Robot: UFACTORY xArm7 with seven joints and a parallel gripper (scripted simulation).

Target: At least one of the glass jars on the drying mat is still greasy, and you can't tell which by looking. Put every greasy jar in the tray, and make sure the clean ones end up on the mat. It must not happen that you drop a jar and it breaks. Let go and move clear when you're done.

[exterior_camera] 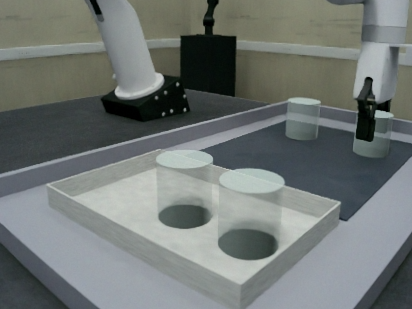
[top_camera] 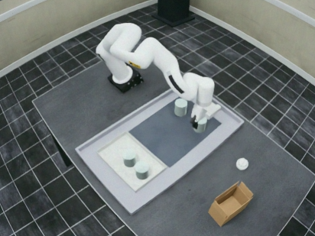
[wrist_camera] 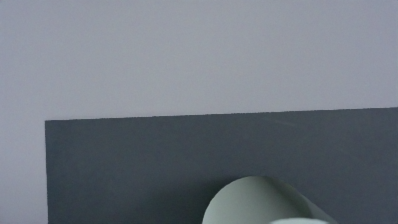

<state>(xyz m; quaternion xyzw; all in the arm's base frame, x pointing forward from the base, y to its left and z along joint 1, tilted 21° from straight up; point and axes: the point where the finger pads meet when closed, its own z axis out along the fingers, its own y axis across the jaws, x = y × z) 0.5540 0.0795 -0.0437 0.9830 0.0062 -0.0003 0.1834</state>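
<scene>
One arm reaches down; gripper (top_camera: 197,124) open astride jar (top_camera: 202,124).

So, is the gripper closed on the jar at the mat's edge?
No. The gripper is open around the jar, which stands upright on the dark mat; nothing is gripped yet.

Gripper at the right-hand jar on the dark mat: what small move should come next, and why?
Probably finish closing the fingers on that jar. The gripper is open with nothing held, lowered around the jar on the mat, one finger in front of the glass. Two jars sit in the tray; another jar waits on the mat.
</scene>
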